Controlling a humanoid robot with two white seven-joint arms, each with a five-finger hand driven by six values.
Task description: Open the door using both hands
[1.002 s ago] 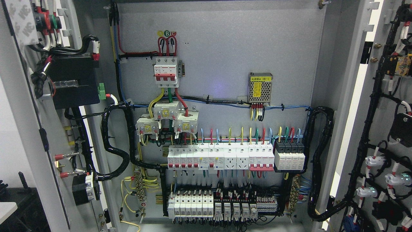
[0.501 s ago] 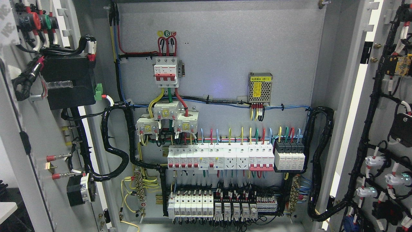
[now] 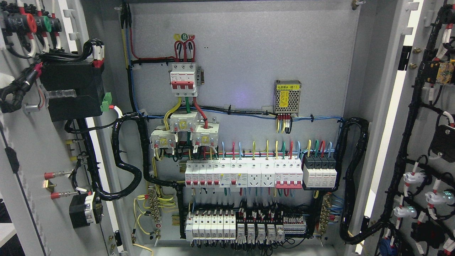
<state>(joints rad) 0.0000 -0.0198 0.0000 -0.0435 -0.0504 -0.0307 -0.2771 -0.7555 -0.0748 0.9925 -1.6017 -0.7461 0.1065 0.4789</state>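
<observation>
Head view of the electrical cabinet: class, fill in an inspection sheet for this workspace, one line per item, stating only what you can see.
Surface: grey back panel, bare in its upper part.
Job's things: left door and right door both swung open, inner faces showing.
Clutter: nothing seen.
Grippers: nothing seen; neither hand is in view.
Cables: black conduit loop runs from the left door to the panel; another black conduit loops at the right side.
Surroundings: three-pole breaker, meshed power supply with yellow label, breaker row and terminal row below.
</observation>
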